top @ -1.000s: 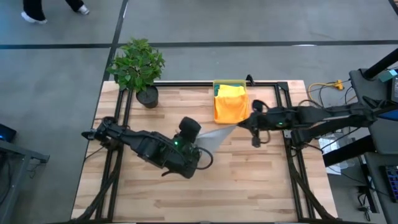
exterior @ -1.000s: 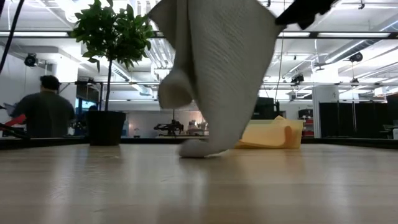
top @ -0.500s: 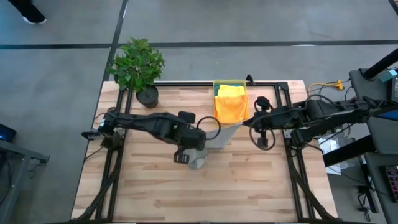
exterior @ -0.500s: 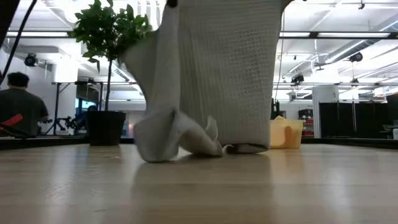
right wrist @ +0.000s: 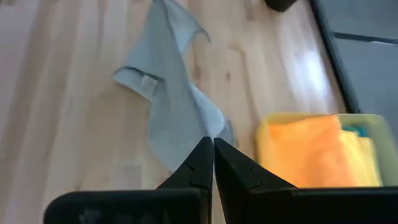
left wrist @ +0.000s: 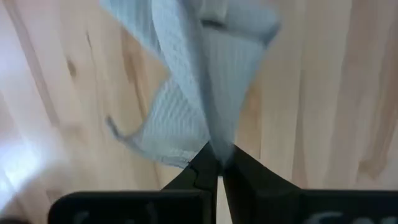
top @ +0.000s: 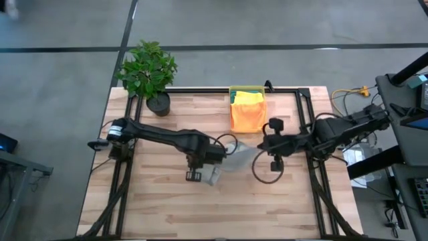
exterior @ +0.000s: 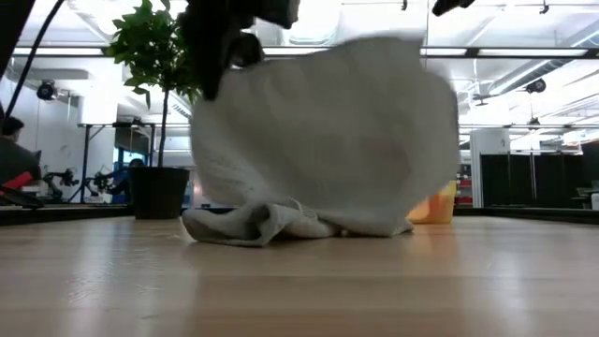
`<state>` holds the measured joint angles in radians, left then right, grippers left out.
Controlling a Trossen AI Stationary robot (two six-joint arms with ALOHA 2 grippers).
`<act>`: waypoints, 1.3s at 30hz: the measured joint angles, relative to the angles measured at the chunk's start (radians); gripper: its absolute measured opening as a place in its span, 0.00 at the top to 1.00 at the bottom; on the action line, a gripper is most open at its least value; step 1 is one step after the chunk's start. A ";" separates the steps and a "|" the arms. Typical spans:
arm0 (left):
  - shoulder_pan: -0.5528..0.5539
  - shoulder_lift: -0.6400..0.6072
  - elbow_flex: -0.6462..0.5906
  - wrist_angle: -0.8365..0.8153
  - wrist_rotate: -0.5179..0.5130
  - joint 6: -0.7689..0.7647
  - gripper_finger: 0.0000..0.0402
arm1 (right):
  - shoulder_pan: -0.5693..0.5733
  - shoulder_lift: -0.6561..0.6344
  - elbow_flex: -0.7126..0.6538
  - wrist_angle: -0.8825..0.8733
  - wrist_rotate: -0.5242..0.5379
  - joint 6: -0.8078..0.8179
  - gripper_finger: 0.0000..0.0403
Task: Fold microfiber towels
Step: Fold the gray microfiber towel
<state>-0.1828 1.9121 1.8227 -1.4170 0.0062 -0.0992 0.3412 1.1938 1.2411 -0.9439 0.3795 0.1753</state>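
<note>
A light grey towel (top: pixel 231 161) hangs between my two grippers over the middle of the table. Its lower part (exterior: pixel 257 225) is bunched on the wood. My left gripper (top: pixel 208 159) is shut on the towel's left end and points down. My right gripper (top: pixel 259 144) is shut on the right end and slants down from the table's right. The low view shows the towel spread as a wide sheet (exterior: pixel 328 140) under both grippers. A yellow and an orange towel (top: pixel 247 110) lie in the yellow bin (top: pixel 232 90) at the far edge. My left gripper pinches a gathered bit of the towel's upper edge (left wrist: pixel 217 142) between its two fingers, coming from above. The cloth hangs below the fingers and its lower part lies on the table. My right gripper pinches the towel's other upper corner (right wrist: pixel 207 129) between its fingertips, slanting down from the table's right. From there the cloth runs slack down to the table.
A potted plant (top: pixel 148 70) stands at the far left corner. A dark cable loop (top: pixel 264 171) hangs under my right arm. The near half of the table (top: pixel 221 207) is bare wood. A person (exterior: pixel 9 154) shows at the low view's left edge, beyond the table.
My left gripper has come down, rolled its wrist and now points down. My right gripper has drawn a little toward the near edge. The towel, which hung in a narrow strip with only its tip on the wood, now spreads wide with its lower part bunched on the table.
</note>
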 joint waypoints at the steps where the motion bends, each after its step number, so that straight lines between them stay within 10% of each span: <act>1: -0.002 -0.005 -0.004 -0.019 -0.013 0.001 1.00 | 0.004 0.000 0.000 -0.005 0.021 0.001 0.98; 11: 0.041 -0.189 0.016 0.001 -0.311 0.043 1.00 | -0.005 -0.009 0.115 0.006 0.180 -0.052 0.98; 19: 0.078 -0.303 0.033 0.022 -0.356 0.174 1.00 | -0.010 0.004 0.090 0.238 0.048 0.066 0.98; 28: -0.064 -0.352 0.052 0.059 -0.457 0.714 1.00 | -0.112 0.176 0.012 0.735 -0.100 0.053 0.84; 39: -0.112 -0.349 0.052 0.054 -0.484 0.761 1.00 | -0.253 0.473 0.028 0.828 -0.289 -0.034 0.55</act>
<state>-0.2947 1.5635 1.8744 -1.3633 -0.4778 0.6621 0.0880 1.6669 1.2694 -0.1162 0.0909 0.1414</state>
